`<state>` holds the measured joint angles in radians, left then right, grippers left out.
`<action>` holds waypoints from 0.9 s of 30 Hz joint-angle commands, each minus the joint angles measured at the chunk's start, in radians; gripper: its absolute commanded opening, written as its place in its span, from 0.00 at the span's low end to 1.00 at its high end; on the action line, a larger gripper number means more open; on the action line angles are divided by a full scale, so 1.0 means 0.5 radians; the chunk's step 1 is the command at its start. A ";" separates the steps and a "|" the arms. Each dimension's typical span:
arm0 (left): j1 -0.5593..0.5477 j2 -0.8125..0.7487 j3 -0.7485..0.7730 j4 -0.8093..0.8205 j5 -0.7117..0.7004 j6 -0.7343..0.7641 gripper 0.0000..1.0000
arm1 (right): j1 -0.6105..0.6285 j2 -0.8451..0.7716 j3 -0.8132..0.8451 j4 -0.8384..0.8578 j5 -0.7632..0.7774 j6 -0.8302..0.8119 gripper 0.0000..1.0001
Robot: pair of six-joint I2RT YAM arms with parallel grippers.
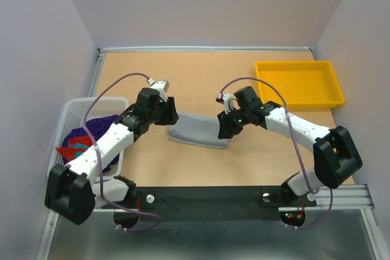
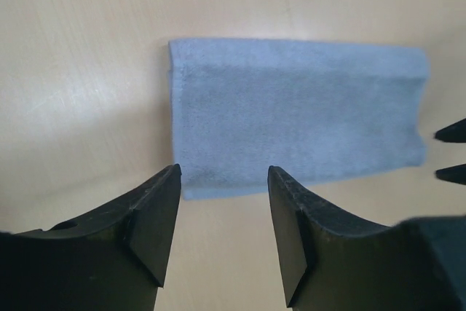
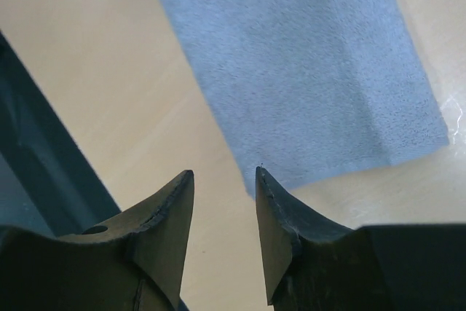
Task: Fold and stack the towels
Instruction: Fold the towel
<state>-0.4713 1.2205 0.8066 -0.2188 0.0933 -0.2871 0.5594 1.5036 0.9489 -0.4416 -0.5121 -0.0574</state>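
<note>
The folded grey towel lies flat on the wooden table at the centre of the top view, between the two grippers. The left gripper is at its left end, jaws apart and empty. The right gripper is at its right end, jaws parted less widely, holding nothing. At the frame's left, a white mesh basket holds purple towels and a red towel. A yellow tray sits at the upper right.

Your left arm and right arm wear white shells over black joints. A purple cable loops along each. The left hand and right hand carry matte black, wedge-shaped fingers.
</note>
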 commanded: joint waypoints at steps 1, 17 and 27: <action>-0.005 -0.256 -0.058 -0.020 0.068 -0.193 0.62 | 0.029 -0.163 -0.033 -0.013 -0.139 0.109 0.45; -0.073 0.004 -0.615 0.983 0.025 -0.714 0.34 | 0.026 0.036 -0.523 0.791 -0.016 0.762 0.36; -0.073 0.035 -0.913 1.033 -0.048 -0.953 0.20 | -0.045 -0.074 -0.793 0.782 0.377 0.928 0.27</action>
<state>-0.5034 1.2884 0.4019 0.2718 0.1036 -0.6949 0.5621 1.4948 0.6067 -0.0372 -0.4606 0.3771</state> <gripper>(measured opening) 0.221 0.274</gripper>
